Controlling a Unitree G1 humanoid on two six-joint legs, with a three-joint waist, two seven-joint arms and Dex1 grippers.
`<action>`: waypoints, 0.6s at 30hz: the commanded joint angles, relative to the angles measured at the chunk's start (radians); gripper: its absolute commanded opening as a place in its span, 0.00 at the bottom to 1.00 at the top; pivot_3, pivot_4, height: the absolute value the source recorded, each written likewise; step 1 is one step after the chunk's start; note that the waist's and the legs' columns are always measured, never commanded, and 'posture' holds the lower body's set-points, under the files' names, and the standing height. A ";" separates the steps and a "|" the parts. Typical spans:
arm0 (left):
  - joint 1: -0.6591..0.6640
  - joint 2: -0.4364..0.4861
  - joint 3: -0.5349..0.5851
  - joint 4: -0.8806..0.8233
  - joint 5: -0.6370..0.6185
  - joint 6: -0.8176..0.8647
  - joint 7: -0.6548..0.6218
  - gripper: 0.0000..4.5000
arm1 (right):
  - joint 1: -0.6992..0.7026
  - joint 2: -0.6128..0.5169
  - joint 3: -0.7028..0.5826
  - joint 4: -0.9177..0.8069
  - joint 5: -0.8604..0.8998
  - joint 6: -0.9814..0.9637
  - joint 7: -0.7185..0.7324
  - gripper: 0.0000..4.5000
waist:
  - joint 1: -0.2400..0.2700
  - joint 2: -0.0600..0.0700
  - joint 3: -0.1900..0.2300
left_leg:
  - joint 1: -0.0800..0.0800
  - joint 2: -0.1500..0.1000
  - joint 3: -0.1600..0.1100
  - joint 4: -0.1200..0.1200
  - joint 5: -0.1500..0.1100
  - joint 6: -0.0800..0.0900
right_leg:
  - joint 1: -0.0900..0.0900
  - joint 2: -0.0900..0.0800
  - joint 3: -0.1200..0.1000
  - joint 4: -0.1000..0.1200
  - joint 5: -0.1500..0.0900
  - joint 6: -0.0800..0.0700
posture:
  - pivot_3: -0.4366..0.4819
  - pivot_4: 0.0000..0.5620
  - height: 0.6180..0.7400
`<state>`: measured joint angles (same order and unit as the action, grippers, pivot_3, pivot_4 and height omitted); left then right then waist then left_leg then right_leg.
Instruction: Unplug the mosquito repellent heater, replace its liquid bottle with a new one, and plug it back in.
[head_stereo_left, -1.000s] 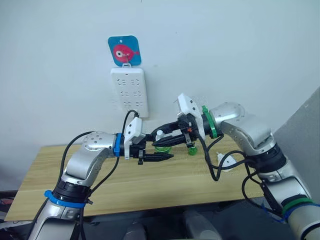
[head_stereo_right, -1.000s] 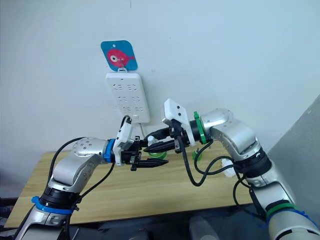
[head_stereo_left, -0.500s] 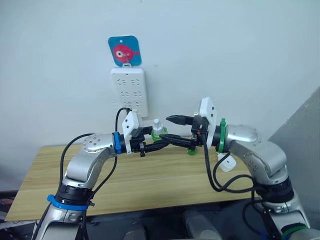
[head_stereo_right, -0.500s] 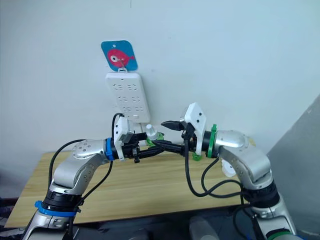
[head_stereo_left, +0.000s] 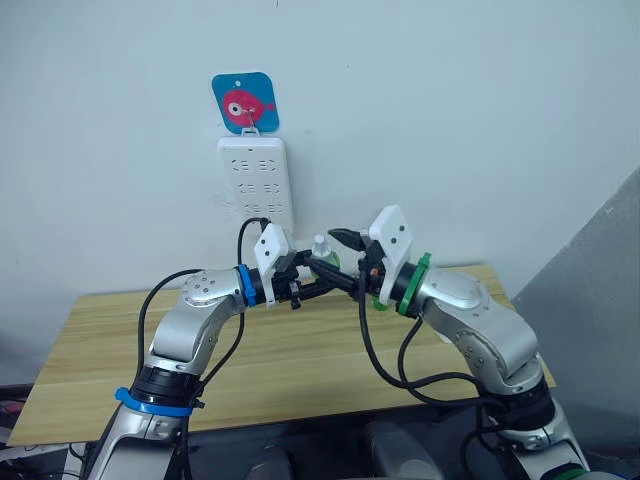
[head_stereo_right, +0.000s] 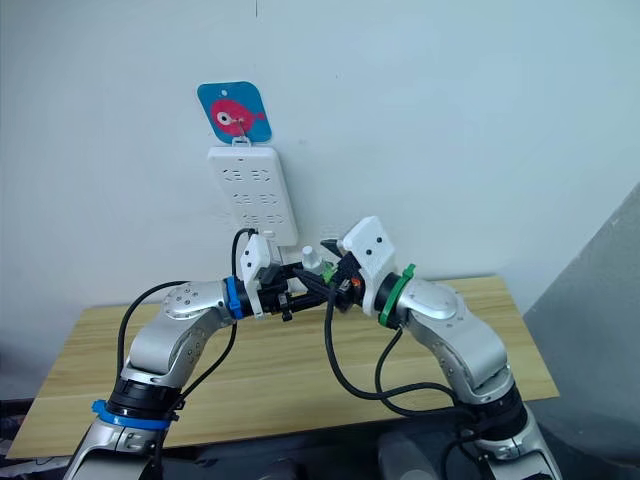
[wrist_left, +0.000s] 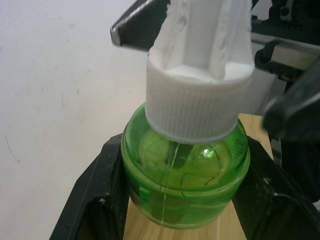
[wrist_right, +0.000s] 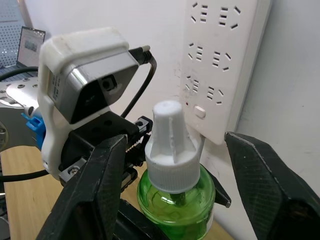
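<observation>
The left gripper (wrist_left: 185, 200) clamps the green liquid bottle (wrist_left: 186, 165) upright, off the table (head_stereo_left: 90, 350) by its back edge, apparently so the right gripper (wrist_right: 185, 195), fingers apart around its white cap (wrist_right: 172, 157), can twist it off.

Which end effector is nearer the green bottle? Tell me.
Left. The left end effector grips the green bottle by its body; the right end effector is open, its fingers either side of the cap, not touching.
</observation>
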<state>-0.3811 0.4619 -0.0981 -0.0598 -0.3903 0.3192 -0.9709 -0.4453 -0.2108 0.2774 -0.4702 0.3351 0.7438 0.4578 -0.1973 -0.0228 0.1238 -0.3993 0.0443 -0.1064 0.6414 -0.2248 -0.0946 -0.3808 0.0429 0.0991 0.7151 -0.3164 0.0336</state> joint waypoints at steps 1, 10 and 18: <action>-0.007 -0.001 0.008 -0.035 -0.002 -0.015 0.005 0.52 | -0.029 0.022 -0.006 -0.008 0.010 -0.026 0.001 0.50 | 0.000 0.000 0.000 | 0.000 0.000 0.000 0.000 0.000 0.000 | 0.000 0.000 0.000 0.000 0.000 0.000 | 0.28 0.10 1.00; 0.020 0.062 0.009 -0.086 -0.028 0.003 -0.070 0.52 | -0.112 -0.118 0.023 0.057 0.085 -0.097 0.342 0.24 | 0.000 0.001 0.001 | 0.000 0.000 0.000 0.000 0.000 0.000 | 0.000 0.000 0.000 0.000 0.000 0.000 | 0.27 0.11 1.00; 0.030 0.115 0.007 -0.099 -0.042 -0.023 -0.165 0.52 | -0.343 -0.288 0.127 0.314 0.114 -0.179 0.843 0.24 | -0.003 0.001 0.001 | 0.001 0.000 0.000 -0.002 0.000 0.000 | 0.000 0.000 -0.001 -0.001 -0.001 -0.001 | 0.30 0.09 1.00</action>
<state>-0.3437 0.5576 -0.1414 -0.1569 -0.4232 0.3098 -1.1525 -0.7862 -0.4872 0.3726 -0.1454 0.4170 0.5714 1.2015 -0.2005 -0.0218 0.1245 -0.3984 0.0447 -0.1066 0.6393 -0.2249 -0.0944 -0.3805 0.0430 0.0981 0.7135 -0.3171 0.0326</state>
